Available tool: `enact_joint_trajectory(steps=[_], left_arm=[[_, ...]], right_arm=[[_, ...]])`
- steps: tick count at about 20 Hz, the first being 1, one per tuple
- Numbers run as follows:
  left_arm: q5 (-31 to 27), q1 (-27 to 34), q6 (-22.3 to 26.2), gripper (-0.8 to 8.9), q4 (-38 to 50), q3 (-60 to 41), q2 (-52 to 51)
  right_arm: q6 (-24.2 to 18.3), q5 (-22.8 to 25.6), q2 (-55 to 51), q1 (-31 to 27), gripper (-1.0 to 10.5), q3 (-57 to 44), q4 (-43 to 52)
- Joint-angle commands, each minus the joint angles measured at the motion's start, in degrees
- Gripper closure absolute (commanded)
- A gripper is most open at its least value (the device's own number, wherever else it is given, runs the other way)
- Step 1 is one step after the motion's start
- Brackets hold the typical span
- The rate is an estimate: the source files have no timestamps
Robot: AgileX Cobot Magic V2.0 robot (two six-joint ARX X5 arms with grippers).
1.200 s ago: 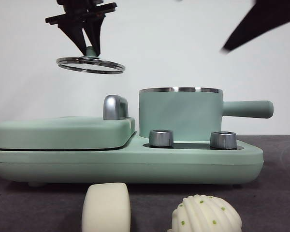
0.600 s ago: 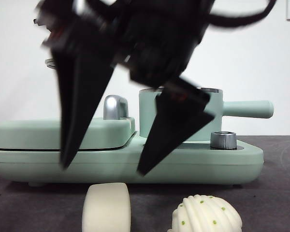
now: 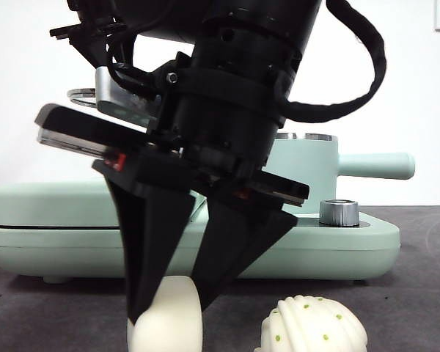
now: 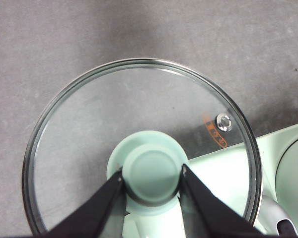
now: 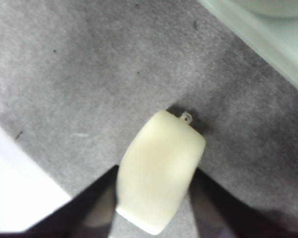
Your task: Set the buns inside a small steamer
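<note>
The right gripper [image 3: 169,312] has come down since a second ago, when only a dark tip showed at the top right corner; it now fills the middle of the front view. Its jaws straddle the smooth bun [image 3: 166,315] on the near table [image 3: 411,308], one on each side, and whether they press it I cannot tell. The bun lies where it lay before. Just right of it, the pleated bun [image 3: 313,326] sits untouched, apart from the jaws. Behind, the arm hides the right part of the griddle [image 3: 51,202] and much of the steamer [image 3: 308,172], whose handle points right. Farther left and high, the left gripper [image 4: 152,186] still clamps the knob of the lid [image 4: 139,144], held in the air.
</note>
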Motion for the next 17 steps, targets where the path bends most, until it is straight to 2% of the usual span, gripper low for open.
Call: enact_joint_trajectory(steps=[1,4,7,11,13,17], left_arm=[[1.0,0.2,-0.2,8.07,1.1,2.6,-0.4],[1.0,1.1,-0.2,8.07,1.1,2.6,-0.4],[1.0,2.1,-0.2,8.07,1.1,2.6,-0.4],[1.0,3.1,-0.3,8.07,1.3,2.6,-0.4],[1.0,3.1,-0.4,8.07,1.4,2.6,-0.4],[1.0,3.1,-0.5,8.07,1.4,2.6,-0.4]], right_arm=[[0.5,-0.4,1.2,0.7,8.3,1.1,0.2],[-0.8,-1.6,0.9,-0.3,8.3,7.0,-8.3],[-6.5,-1.5,0.9,-3.4,8.3,19.6,-22.4],[-12.8,2.2,2.8,-11.5,8.2,38.9,-36.1],[-15.6,4.3,5.7,-16.4,8.2,47.8,-40.0],[-18.2,4.2,14.0,-24.9,8.2,60.7,-44.3]])
